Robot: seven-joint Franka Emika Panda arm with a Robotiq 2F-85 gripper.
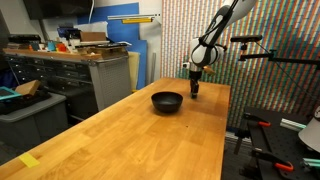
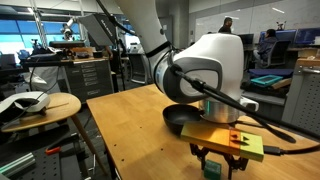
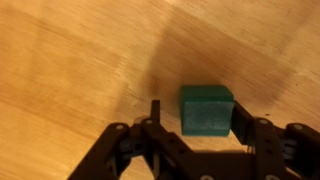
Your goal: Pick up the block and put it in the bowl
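Your arm (image 1: 215, 35) reaches down at the far end of the wooden counter (image 1: 120, 140). The jaws are lowered right to the surface, near the bowl (image 1: 167, 101) but apart from it.

In the wrist view the green block (image 3: 207, 108) sits flat on the counter (image 3: 60, 60), between the jaws. They stand open around it. One jaw looks to be at or against the block's side, and a narrow strip of bare wood shows between the block and the other jaw. You do not yet have hold of it, and the block rests on the wood.

The bowl is dark, glossy and upright. From the camera close behind the arm (image 2: 200, 70), the bowl (image 2: 178, 118) is partly hidden by the robot's body. In the far exterior view the block is too small, or too hidden by the jaws, to make out with any certainty.
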